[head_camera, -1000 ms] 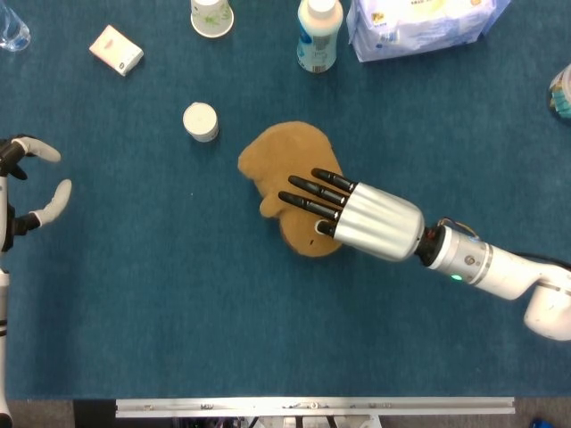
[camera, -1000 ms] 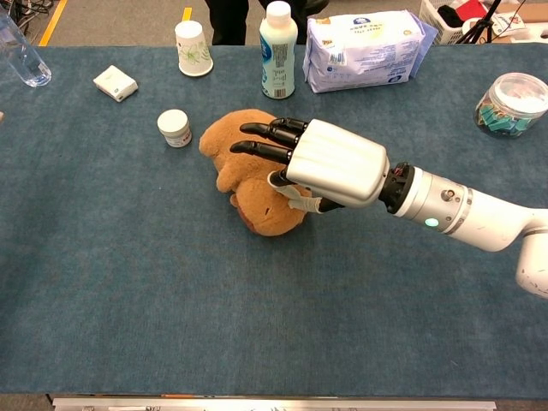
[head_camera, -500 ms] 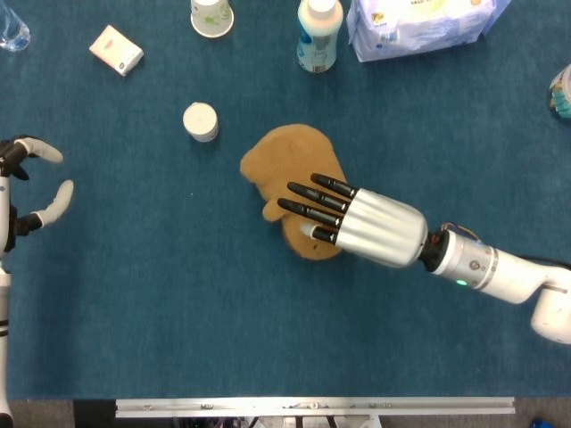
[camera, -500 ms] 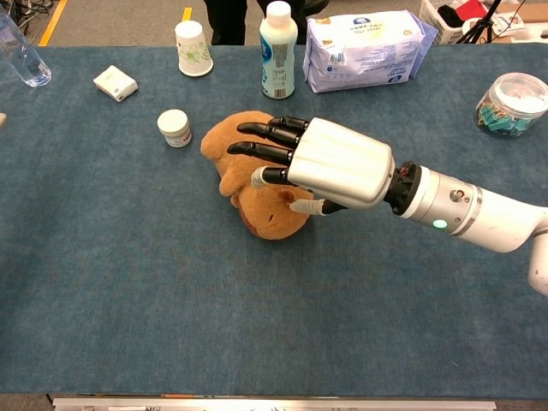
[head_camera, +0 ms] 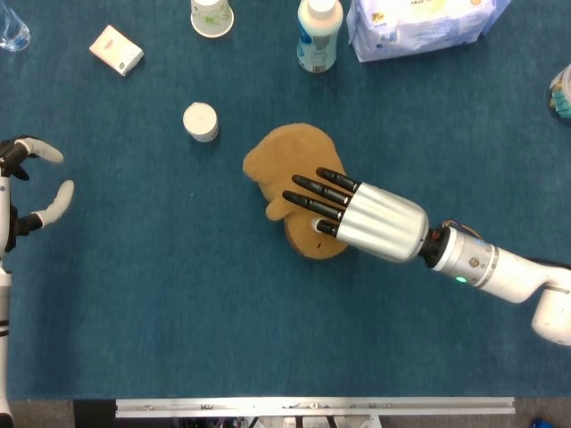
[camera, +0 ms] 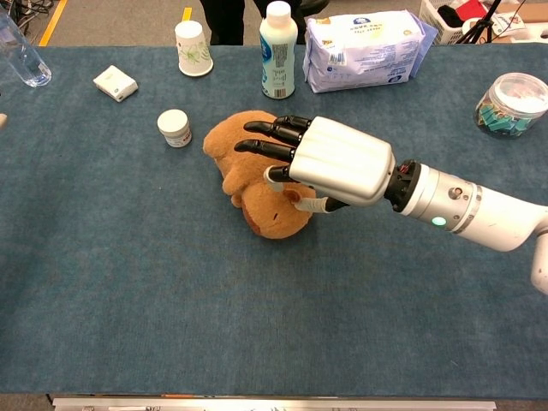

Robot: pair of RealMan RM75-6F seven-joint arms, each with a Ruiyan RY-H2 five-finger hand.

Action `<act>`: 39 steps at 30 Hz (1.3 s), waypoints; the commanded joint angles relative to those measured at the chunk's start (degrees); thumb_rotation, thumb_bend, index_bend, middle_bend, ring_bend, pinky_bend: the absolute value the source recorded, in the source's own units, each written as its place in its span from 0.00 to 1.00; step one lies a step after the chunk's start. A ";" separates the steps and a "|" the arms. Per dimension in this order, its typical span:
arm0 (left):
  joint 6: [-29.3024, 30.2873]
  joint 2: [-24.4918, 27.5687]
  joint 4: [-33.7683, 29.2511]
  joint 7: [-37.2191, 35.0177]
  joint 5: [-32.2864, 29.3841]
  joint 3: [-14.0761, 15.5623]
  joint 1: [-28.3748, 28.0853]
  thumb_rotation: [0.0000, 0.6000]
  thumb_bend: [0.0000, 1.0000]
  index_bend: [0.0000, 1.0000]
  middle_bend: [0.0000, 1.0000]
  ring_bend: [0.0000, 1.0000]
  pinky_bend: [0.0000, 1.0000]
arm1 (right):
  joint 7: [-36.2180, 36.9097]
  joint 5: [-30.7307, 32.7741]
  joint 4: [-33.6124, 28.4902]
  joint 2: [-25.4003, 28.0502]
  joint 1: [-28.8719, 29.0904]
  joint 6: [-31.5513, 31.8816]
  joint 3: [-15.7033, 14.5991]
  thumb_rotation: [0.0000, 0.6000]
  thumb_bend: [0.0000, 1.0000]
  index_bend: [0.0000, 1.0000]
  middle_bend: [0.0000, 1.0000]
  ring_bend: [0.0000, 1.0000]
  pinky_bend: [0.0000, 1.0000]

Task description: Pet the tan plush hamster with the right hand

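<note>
Now I am laying my right robot hand (camera: 330,163), fingers spread and gripping nothing, on the hamster (camera: 248,171); petting seems midway.

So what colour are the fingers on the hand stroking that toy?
Black fingers on a silver right hand, clearest in the chest view.

No lettering can be read in either view. The white plastic wipes pack (camera: 364,50) at the far edge of the blue table (camera: 128,282) carries blue print too small to make out, and the labels on the white bottle (camera: 279,50) and white paper cup (camera: 193,48) beside it are equally blurred.
</note>
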 commanded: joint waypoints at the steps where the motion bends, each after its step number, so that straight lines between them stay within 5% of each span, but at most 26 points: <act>1: 0.00 0.01 -0.01 -0.01 0.00 -0.04 -0.03 1.00 0.27 0.47 0.44 0.38 0.52 | 0.07 0.05 0.13 -0.13 -0.05 0.01 0.03 1.00 0.19 0.59 0.15 0.05 0.22; 14: -0.02 -0.01 -0.02 0.05 0.03 0.04 0.00 1.00 0.27 0.47 0.44 0.38 0.52 | 0.09 0.21 0.47 -0.32 -0.47 0.46 0.16 1.00 0.26 0.72 0.17 0.05 0.22; 16: -0.01 -0.01 -0.05 0.06 0.05 0.04 -0.01 1.00 0.27 0.47 0.44 0.38 0.52 | -0.13 0.10 0.35 -0.11 -0.49 0.41 0.05 1.00 0.26 0.68 0.17 0.05 0.22; 19: -0.06 0.00 -0.04 0.04 -0.01 0.06 0.00 1.00 0.27 0.47 0.44 0.38 0.52 | -0.11 0.01 -0.30 0.43 -0.43 0.09 -0.18 1.00 0.22 0.49 0.17 0.05 0.22; 24: -0.10 -0.02 0.03 -0.01 0.00 0.07 -0.02 1.00 0.27 0.47 0.44 0.38 0.52 | -1.37 0.14 -2.76 1.94 -0.33 -1.08 -0.36 1.00 0.01 0.23 0.16 0.05 0.22; 30: -0.16 -0.03 0.00 0.06 -0.06 0.07 -0.04 1.00 0.27 0.47 0.44 0.38 0.52 | -4.20 1.00 -8.60 5.40 -0.66 -3.29 -0.61 1.00 0.00 0.13 0.14 0.05 0.22; 39: 0.31 0.11 -0.20 0.01 -0.16 -0.24 0.08 1.00 0.27 0.47 0.44 0.38 0.52 | -15.76 6.48 -24.48 16.11 -5.26 -5.20 -0.19 1.00 0.00 0.12 0.14 0.05 0.22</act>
